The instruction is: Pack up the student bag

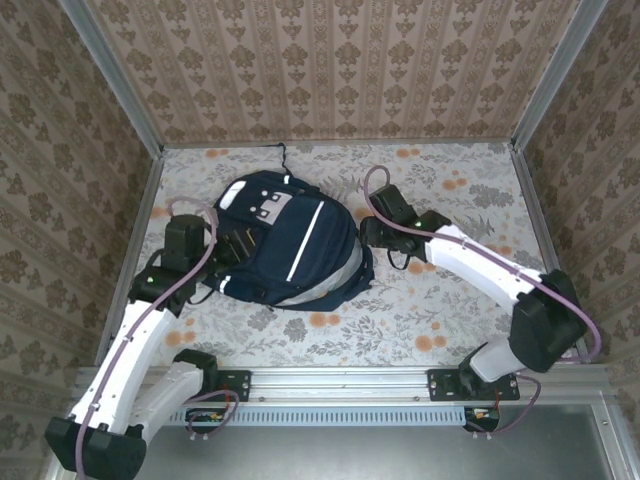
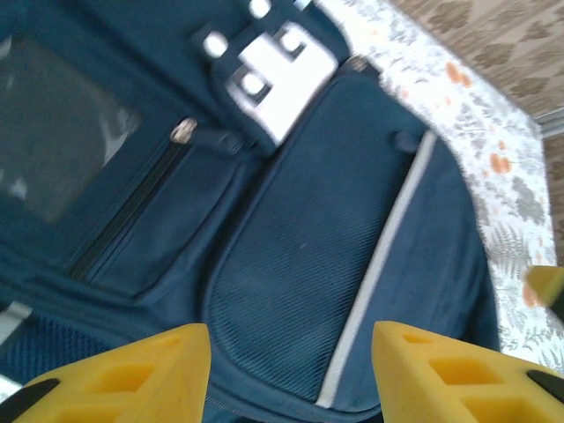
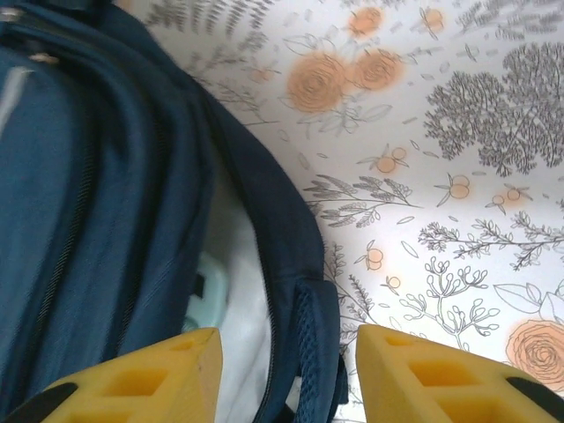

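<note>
The student bag lies flat mid-table, navy blue with white stripes. My left gripper is at its left side. In the left wrist view the bag's mesh front pocket and a white stripe sit below that open gripper, nothing between the yellow fingers. My right gripper is at the bag's right edge. It stands open, straddling the bag's rim without pinching it. The gap there shows light grey lining and a pale mint-green object inside.
A floral cloth covers the table, with bare room to the right of the bag and along the front. Wallpapered walls close in three sides. A metal rail carrying the arm bases runs along the near edge.
</note>
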{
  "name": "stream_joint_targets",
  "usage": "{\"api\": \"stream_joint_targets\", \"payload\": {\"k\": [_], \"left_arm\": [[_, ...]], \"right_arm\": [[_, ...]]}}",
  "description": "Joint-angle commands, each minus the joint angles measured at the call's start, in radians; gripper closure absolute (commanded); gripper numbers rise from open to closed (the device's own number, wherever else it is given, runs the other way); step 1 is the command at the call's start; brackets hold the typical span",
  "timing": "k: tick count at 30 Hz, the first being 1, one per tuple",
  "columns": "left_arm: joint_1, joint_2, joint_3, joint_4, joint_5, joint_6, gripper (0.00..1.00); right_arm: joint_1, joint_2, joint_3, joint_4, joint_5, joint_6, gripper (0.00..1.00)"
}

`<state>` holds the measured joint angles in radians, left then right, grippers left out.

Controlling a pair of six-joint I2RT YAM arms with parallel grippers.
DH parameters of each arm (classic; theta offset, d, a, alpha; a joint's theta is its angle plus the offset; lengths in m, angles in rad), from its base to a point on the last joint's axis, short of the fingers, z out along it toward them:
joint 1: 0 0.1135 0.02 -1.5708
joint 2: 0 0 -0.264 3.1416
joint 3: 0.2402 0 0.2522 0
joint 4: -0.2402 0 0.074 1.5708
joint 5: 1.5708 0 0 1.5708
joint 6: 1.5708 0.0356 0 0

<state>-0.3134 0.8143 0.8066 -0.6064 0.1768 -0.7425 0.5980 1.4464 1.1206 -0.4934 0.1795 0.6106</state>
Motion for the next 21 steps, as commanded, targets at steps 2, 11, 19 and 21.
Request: {"api": "stream_joint_targets", "payload": {"k": [2,11,19,21], "left_arm": [[0.011,-0.057,-0.086,-0.024,-0.051,-0.114,0.49],[0.036,-0.1,-0.227,-0.049,-0.042,-0.195,0.52],[0.203,-0.131,-0.32,-0.048,0.109,-0.11,0.53],[0.168,-0.123,-0.313,-0.072,0.036,-0.116,0.55]], "right_arm": [[0.028,-0.122,-0.066,0.05,-0.087,-0.041,0.7],[0.233,-0.25,-0.157,0.072,-0.07,-0.037,0.72],[0.55,-0.15,-0.114,0.127,0.26,0.095,0.74],[0.618,-0.079,-0.064,0.126,0.325,0.124,0.74]]}}
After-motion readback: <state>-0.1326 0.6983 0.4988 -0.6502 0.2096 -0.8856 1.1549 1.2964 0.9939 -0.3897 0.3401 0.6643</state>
